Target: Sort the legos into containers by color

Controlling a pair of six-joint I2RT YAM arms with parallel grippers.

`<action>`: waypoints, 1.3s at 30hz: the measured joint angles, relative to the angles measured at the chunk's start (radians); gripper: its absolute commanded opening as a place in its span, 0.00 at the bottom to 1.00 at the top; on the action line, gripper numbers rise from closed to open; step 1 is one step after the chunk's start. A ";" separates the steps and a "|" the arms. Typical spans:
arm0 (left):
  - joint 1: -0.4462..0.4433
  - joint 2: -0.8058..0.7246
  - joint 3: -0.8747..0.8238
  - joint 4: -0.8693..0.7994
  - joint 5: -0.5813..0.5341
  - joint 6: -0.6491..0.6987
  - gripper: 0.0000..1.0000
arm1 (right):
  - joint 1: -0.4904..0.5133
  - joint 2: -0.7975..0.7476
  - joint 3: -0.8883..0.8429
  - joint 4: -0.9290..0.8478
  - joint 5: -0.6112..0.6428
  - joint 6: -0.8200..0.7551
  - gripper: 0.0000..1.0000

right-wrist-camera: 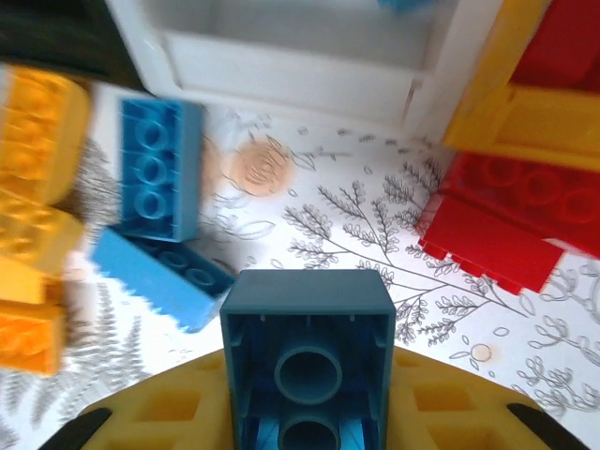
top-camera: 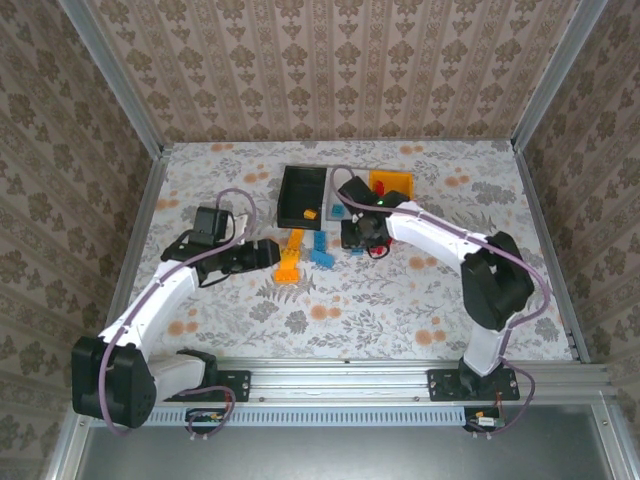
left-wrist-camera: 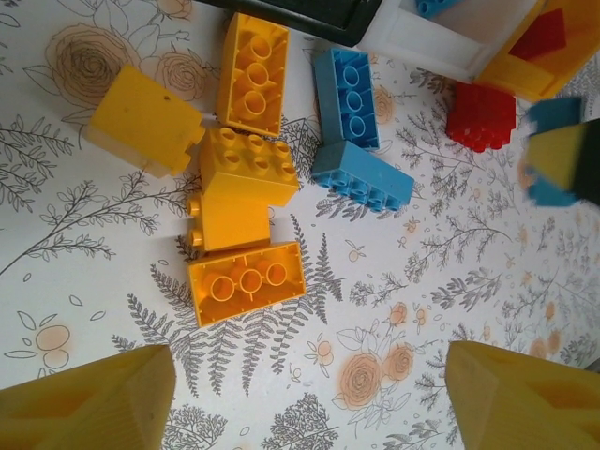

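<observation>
A blue brick (right-wrist-camera: 307, 347) is clamped in the right jaws. It is seen end-on at the bottom centre of the right wrist view, with its hollow underside turned to the camera. The white bin (right-wrist-camera: 300, 66) lies straight above it in that frame, across a strip of bare table (right-wrist-camera: 356, 216). A blue piece (right-wrist-camera: 403, 4) is seen inside the bin at the top edge. The bin's short wall is set across the frame, so the drop is judged to need only a forward carry over that wall. The orange bin (right-wrist-camera: 487, 103) stands at the upper right, with a red brick (right-wrist-camera: 497, 225) just below it. The right arm is judged much nearer the white bin than the left.

The left jaws are spread wide, with nothing between them. In the left wrist view, orange bricks (left-wrist-camera: 244, 216) lie above the gap, left of centre. The nearest brick (left-wrist-camera: 246, 281) is laid with its long axis roughly across the frame. Loose blue bricks (left-wrist-camera: 347, 94) lie to their right.
</observation>
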 measured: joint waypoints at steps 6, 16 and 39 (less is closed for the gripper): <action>-0.015 0.000 -0.016 0.009 -0.003 -0.002 0.85 | -0.037 -0.016 0.177 -0.051 0.017 -0.051 0.31; -0.009 -0.005 -0.044 0.012 -0.016 -0.005 1.00 | -0.108 0.289 0.611 -0.126 0.020 -0.138 0.31; 0.026 -0.096 -0.109 0.019 -0.049 0.034 1.00 | -0.127 0.668 0.922 -0.304 -0.006 -0.192 0.40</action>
